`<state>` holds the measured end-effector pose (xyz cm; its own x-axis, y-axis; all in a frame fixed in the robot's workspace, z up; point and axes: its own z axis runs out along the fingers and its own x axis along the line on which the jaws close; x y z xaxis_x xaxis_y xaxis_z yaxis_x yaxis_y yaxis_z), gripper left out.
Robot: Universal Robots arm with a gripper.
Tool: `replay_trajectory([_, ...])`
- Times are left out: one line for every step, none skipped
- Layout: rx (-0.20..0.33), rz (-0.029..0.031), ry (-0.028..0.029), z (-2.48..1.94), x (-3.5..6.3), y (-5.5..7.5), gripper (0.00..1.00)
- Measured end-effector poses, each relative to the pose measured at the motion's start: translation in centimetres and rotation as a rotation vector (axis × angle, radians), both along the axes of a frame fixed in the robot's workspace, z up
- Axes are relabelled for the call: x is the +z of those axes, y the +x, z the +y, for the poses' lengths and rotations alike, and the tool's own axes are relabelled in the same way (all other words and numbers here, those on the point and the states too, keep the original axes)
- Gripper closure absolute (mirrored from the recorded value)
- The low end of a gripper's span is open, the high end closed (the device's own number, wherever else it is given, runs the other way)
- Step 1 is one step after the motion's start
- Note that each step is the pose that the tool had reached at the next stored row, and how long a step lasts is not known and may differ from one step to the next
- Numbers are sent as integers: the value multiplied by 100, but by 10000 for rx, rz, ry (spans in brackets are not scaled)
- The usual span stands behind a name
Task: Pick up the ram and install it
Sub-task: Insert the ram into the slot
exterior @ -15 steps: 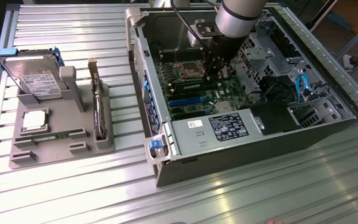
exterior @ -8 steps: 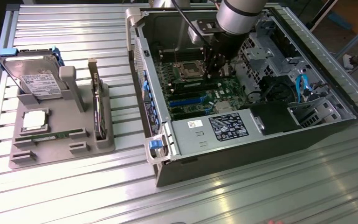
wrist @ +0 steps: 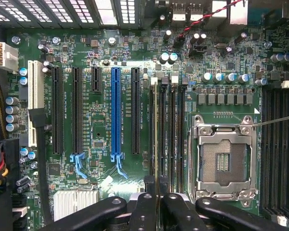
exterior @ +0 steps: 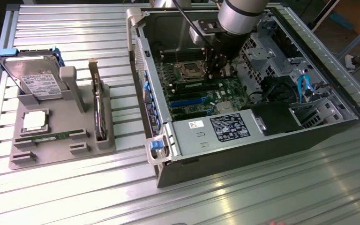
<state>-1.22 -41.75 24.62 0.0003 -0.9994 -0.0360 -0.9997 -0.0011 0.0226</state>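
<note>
Arm is down inside the open case [exterior: 330, 126]. Reading the clock on the exterior view, the case lies at 3 o'clock of the parts tray [exterior: 61, 154], both on the bench [exterior: 230, 197]. End effector [wrist: 156, 204] is pressed together, pinching the ram [wrist: 156, 130], which the wrist view shows edge-on as one thin pale line running out from between the fingers [wrist: 143, 207]. The stick hangs in line with the memory slots [wrist: 176, 134], just beside the empty CPU socket [wrist: 224, 161]. We cannot tell whether its lower edge is touching a slot or hovering above it. In the exterior view the end effector stands over the board near 12 o'clock of the case interior, with the stick showing in front of it. On the tray, a hard drive [exterior: 33, 77] stands at 12 o'clock and a green strip [exterior: 45, 137] lies toward 6 o'clock; we cannot tell whether that is a second stick. Handling judgement: the ram should be light and stiff but thin, so it may pivot in a narrow pinch. Chips and contact edge look fragile. Best hold is on the flat faces near mid-length along the upper edge, well away from the contacts, kept upright and square to the slot.
</note>
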Motion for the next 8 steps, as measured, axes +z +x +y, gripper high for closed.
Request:
replay_trajectory([0,62,2,0,-1,17,88])
replay_trajectory([0,97,1,0,-1,26,88])
replay_trajectory([0,122,1,0,-1,34,88])
replay_trajectory([0,129,2,0,-1,36,88])
replay_trajectory([0,130,2,0,-1,36,88])
replay_trajectory([0,130,3,0,-1,36,88])
replay_trajectory([0,130,2,0,-1,36,88])
replay_trajectory([0,130,2,0,-1,36,88])
